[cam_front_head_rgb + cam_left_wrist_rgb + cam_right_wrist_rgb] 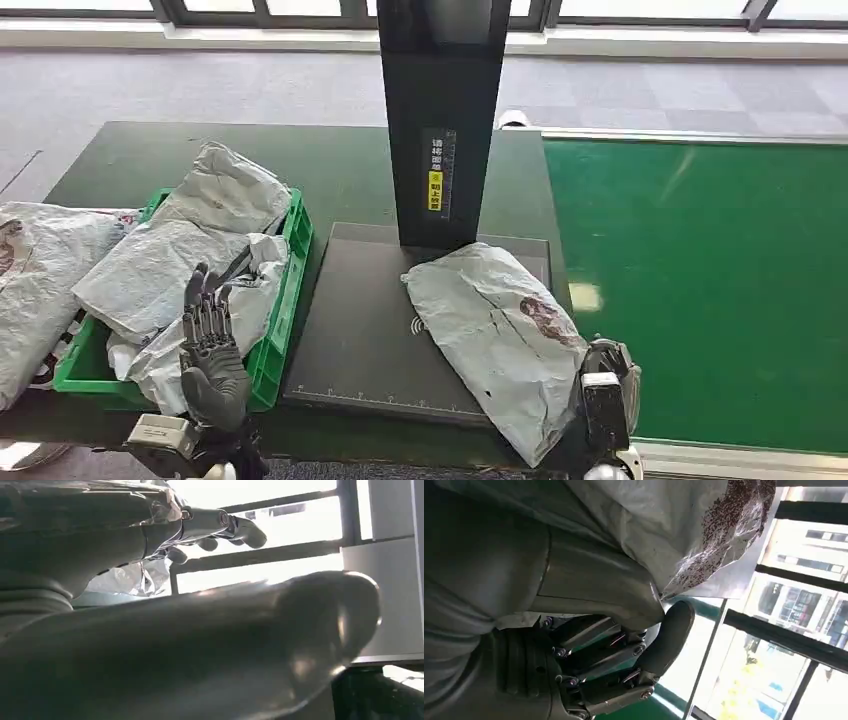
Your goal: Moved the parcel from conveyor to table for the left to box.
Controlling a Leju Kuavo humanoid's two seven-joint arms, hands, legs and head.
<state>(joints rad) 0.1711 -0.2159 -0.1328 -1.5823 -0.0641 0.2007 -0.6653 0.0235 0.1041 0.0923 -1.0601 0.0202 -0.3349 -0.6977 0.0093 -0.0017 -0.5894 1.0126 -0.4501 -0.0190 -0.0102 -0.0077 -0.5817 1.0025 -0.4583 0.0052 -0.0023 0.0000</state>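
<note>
Right robot hand (612, 372) grasping 1 parcel (500, 320) on scanner pad (360, 330), left robot hand (210, 350) released, 1 green crate (285, 300) w/ bags.

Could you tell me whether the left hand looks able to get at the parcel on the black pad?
Probably yes: the left hand is open beside the green crate, with bare pad between it and the parcel.

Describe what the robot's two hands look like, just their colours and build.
The left hand has dark grey jointed fingers with metal pins and a dark palm on a silver wrist block. The right hand has a smooth thick grey thumb, darker segmented fingers and a ribbed grey cover.
</note>
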